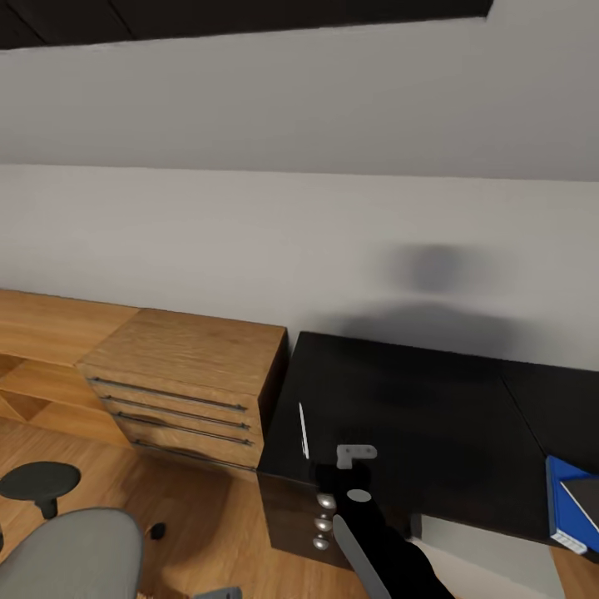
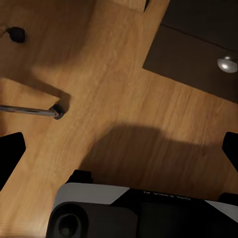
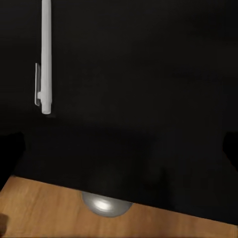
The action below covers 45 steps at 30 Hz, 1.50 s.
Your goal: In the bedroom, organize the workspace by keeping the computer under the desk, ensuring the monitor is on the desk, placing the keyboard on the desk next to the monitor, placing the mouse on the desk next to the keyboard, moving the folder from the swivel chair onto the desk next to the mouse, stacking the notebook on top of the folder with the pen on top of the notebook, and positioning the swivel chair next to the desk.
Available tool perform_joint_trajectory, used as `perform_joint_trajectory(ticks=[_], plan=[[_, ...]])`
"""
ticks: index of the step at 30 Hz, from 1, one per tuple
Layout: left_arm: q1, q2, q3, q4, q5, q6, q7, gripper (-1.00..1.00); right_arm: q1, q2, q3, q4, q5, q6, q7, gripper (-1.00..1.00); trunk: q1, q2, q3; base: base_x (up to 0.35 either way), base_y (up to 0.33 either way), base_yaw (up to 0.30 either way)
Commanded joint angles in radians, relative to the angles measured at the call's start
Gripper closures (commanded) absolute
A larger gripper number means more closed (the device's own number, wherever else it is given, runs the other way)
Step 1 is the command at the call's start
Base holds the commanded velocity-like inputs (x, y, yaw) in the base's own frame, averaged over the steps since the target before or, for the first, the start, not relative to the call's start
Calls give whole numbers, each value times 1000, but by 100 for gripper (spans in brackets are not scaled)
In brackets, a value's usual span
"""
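While the right tool (image 1: 356, 466) hovers over the near left corner of the glossy black bench (image 1: 416, 416), its dark fingertips (image 3: 11, 148) stand far apart at the two edges of the right wrist view, with nothing between them. Just beyond the tool, slightly to its left, lies the pen (image 1: 304, 429): a slim white cylinder with a clip near one end (the clip shows in the right wrist view, (image 3: 44, 59)). Its long axis runs away from the tool, roughly along the bench's left edge. Directly beneath the tool, the dark drawer unit (image 1: 291, 516) carries round silver knobs (image 1: 325, 502) stacked in a column. Well to the tool's right, at the bench's near edge, rests the flat blue folder (image 1: 566, 507), white paper edges showing, with the grey notebook (image 1: 586, 499) lying on it. The left tool (image 2: 119, 148) hangs above the oak plank floor (image 2: 124, 99), fingertips (image 2: 10, 153) spread wide and empty. To the left of both tools stand a low oak cabinet (image 1: 183, 383) with dark bar handles and part of the grey upholstered swivel chair (image 1: 71, 553).
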Motion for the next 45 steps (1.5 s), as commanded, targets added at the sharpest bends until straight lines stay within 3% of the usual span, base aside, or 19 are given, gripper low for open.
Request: perform_joint_trajectory(ticks=[1, 11, 28, 35, 45], plan=[[-2, 1, -3, -2, 2, 5, 7, -100, -1, -1, 2, -2, -6, 3, -8, -100, 0, -1, -2, 0, 0, 224], [-2, 1, -3, -2, 2, 5, 7, -100, -1, 0, 3, -1, 33, -12, -8, -100, 0, -1, -13, 0, 0, 217], [-2, 1, -3, -2, 2, 5, 7, -100, -1, -1, 2, -2, 41, -26, -9, -100, 0, -1, -31, 0, 0, 206], [-2, 1, -3, -2, 2, 5, 7, -100, -1, -3, 4, -7, 41, -27, -7, -100, 0, -1, -34, 0, 0, 65], [-2, 1, -3, -2, 2, 5, 7, -100, -1, -6, 35, -11, 46, -29, -6, -100, 0, -1, -34, 0, 0, 8]])
